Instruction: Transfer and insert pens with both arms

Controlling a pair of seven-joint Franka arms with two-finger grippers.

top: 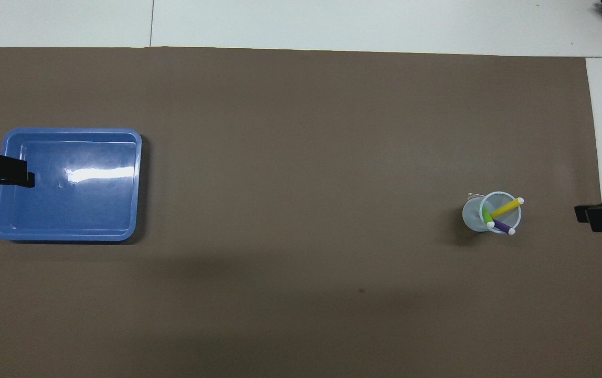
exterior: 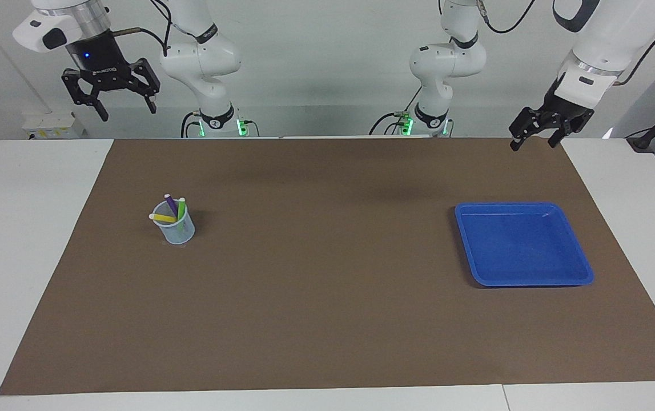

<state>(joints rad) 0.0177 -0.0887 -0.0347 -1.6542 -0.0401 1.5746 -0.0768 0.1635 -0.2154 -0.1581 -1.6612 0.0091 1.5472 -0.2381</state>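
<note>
a brown mat covers most of the white table. toward the right arm's end of the table stands a small clear cup, upright on the mat, and all three pens sit inside it with their pale cap ends up. in the facing view the yellow pen leans toward nine o'clock across the rim, the purple pen tilts toward eleven o'clock, and the green pen stands close to twelve o'clock. in the overhead view the same cup shows the yellow pen pointing toward two o'clock. toward the left arm's end of the table a blue tray lies flat on the mat, well apart from the cup, with nothing in it. the right gripper hangs high in the air toward the right arm's end of the table, at about eleven o'clock from the cup in the facing view, its fingers spread apart and holding nothing. the left gripper hovers high over the blue tray, at about twelve o'clock from the tray in the facing view, its fingers likewise parted and empty. two smaller white arm bases with green lights stand between the two large arms.
</note>
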